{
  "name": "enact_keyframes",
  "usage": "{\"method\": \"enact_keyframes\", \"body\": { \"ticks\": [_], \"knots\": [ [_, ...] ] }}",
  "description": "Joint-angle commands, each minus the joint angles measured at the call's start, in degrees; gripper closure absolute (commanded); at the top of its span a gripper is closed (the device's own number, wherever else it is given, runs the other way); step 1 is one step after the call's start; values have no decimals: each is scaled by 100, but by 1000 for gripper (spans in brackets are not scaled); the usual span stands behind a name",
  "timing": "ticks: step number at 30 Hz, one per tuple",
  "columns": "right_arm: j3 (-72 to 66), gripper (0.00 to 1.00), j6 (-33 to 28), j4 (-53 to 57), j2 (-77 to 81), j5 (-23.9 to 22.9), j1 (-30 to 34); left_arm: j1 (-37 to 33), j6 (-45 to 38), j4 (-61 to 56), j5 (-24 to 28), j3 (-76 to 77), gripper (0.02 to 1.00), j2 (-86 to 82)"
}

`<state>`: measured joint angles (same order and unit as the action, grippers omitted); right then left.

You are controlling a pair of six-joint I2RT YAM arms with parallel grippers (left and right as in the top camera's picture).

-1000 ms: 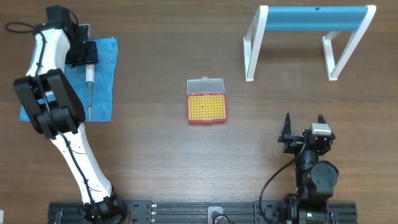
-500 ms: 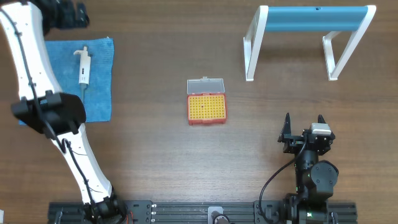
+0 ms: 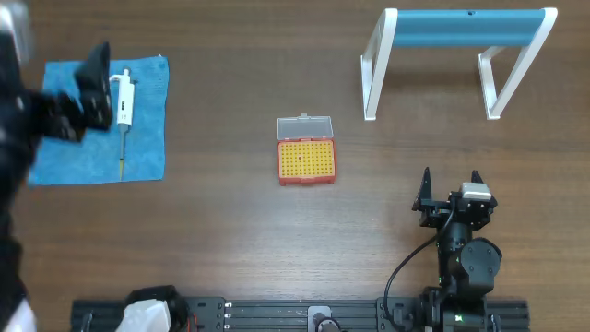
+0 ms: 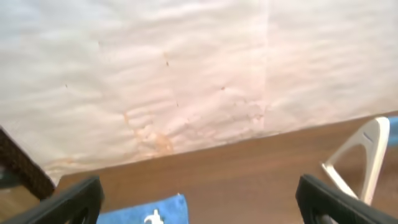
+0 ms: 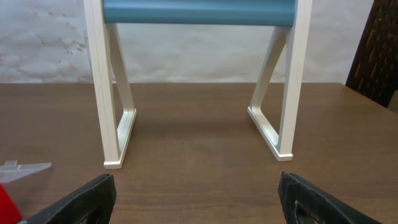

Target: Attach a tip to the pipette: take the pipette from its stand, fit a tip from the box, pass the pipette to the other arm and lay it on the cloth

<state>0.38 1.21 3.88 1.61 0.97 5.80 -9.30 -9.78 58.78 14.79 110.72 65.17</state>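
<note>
The white pipette (image 3: 121, 100) lies on the blue cloth (image 3: 143, 138) at the far left, its yellow tip (image 3: 120, 164) pointing toward the table's front. My left gripper (image 3: 81, 95) is lifted high beside it, blurred, open and empty; its wrist view shows the open gripper (image 4: 202, 208) above a corner of the cloth (image 4: 168, 210). The orange tip box (image 3: 307, 159) stands open mid-table. At the far right is the blue-and-white pipette stand (image 3: 461, 32). My right gripper (image 3: 451, 181) rests open near its base, facing the stand (image 5: 199, 12).
Bare wooden tabletop lies between the cloth, the tip box and the stand. The tip box's clear lid (image 5: 22, 168) shows at the edge of the right wrist view. A pale wall (image 4: 186, 74) stands behind the table.
My left gripper has let go of the pipette, leaving it on the cloth, and the arm has risen and swung back toward the left edge. The right arm has not moved.
</note>
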Motion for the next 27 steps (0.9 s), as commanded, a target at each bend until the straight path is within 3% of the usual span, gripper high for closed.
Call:
{"method": "enact_keyframes", "body": {
  "ticks": [1,7,9,11,15,19,24,27],
  "knots": [
    [-15,141,63,33,-15,-55,-44,4,101,-2201,-520,-3357,20,-3029],
    [-15,141,63,33,-15,-55,-44,107,789,-4889,-533,-7375,20,-5519],
    [-15,141,63,33,-15,-55,-44,490,793,-5705,-916,-8369,23,-5987],
    [-15,141,63,33,-15,-55,-44,1228,787,-6631,-1648,-9390,23,-6144],
    [-15,141,63,33,-15,-55,-44,1617,787,-8472,-1910,-10874,18,-6144],
    [-15,141,63,33,-15,-55,-44,1460,975,-8048,-2013,-11040,23,-6227],
    [-15,141,63,33,-15,-55,-44,844,1888,-5862,-1314,-11040,23,-6498],
    [-17,141,63,33,-15,-55,-44,776,1801,-5425,-1156,-11040,23,-6498]
  ]
}}
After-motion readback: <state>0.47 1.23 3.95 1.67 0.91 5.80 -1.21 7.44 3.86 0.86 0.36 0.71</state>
